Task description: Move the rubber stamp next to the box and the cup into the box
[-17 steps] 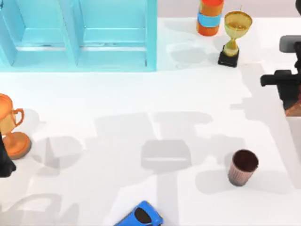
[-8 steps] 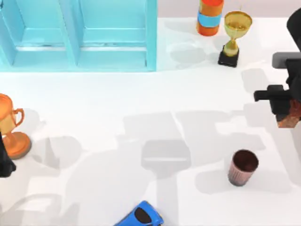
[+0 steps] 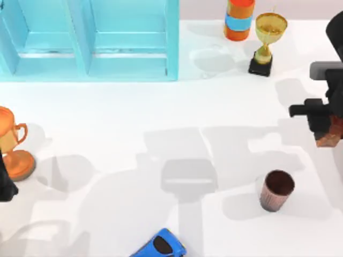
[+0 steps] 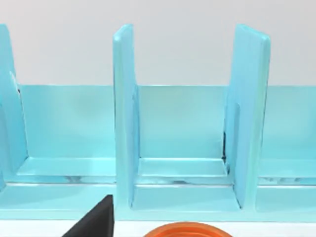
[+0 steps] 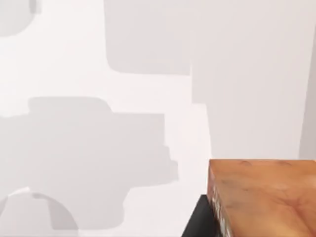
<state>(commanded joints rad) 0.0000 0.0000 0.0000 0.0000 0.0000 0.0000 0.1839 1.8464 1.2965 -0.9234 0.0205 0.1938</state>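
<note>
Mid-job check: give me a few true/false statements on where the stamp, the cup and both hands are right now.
1. The right hand holds the rubber stamp at the table's right edge. True.
2. The cup is inside the box. False: it stands upright on the table, right of centre.
3. The stamp sits beside the box. False: it is far from it, across the table.
4. The left hand is by the orange trophy at the left edge. True.
5. The cup lies tipped over. False: upright.
</note>
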